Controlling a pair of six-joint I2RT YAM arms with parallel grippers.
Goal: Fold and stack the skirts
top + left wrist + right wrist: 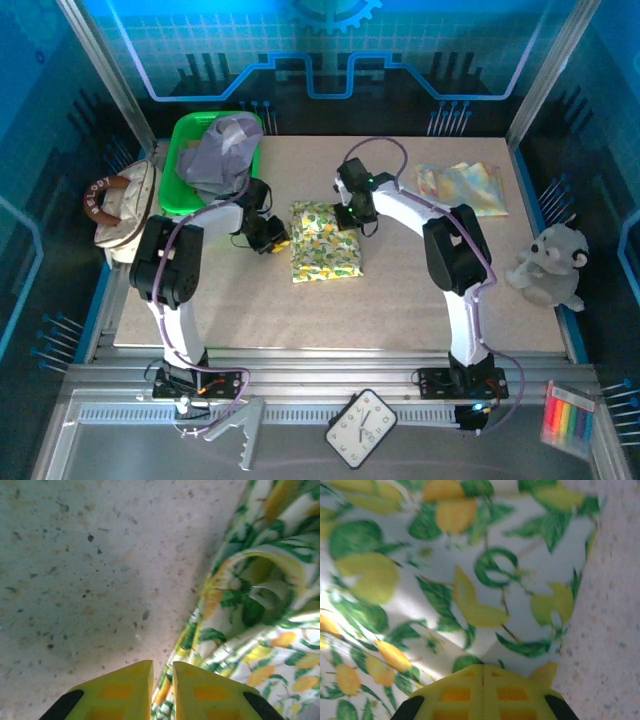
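Observation:
A skirt with a yellow-and-green leafy print [325, 240] lies folded into a small rectangle in the middle of the table. My left gripper [272, 238] is low at its left edge. In the left wrist view, a narrow gap separates the yellow fingertips of the left gripper [162, 667], and the skirt's hem [250, 605] runs under that gap. My right gripper [352, 215] is at the fold's far right corner. In the right wrist view the right gripper [483, 666] is shut just over the printed cloth [445, 570]. A lavender-grey skirt [222, 150] is heaped in the green bin [180, 185].
A pale patterned cloth [462, 185] lies flat at the back right. A cream handbag [122, 205] stands off the table's left edge, and a white plush toy [550, 265] sits at the right edge. A clock [362, 428] lies on the near rail.

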